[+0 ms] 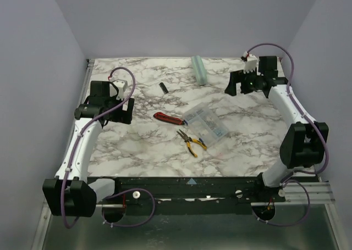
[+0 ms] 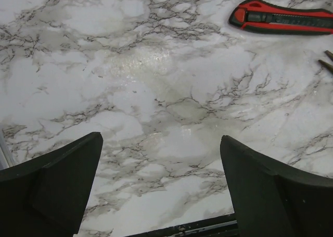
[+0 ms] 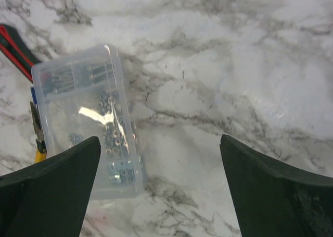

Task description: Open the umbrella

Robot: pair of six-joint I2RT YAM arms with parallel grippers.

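A mint-green tube (image 1: 199,70), the umbrella's case, lies on the marble table near the back edge. No canopy, shaft or handle shows outside it. It is out of both wrist views. My left gripper (image 1: 125,111) hovers over the left part of the table, far from the tube. Its jaws stand wide open and empty over bare marble in the left wrist view (image 2: 160,138). My right gripper (image 1: 234,85) hangs to the right of the tube, a little apart from it. It is open and empty in the right wrist view (image 3: 161,139).
A clear plastic parts box (image 1: 205,125) (image 3: 86,120) lies mid-table. Next to it lie a red utility knife (image 1: 168,118) (image 2: 283,19) and yellow-handled pliers (image 1: 191,141). A small black object (image 1: 163,87) lies left of the tube. Walls close the left, back and right sides.
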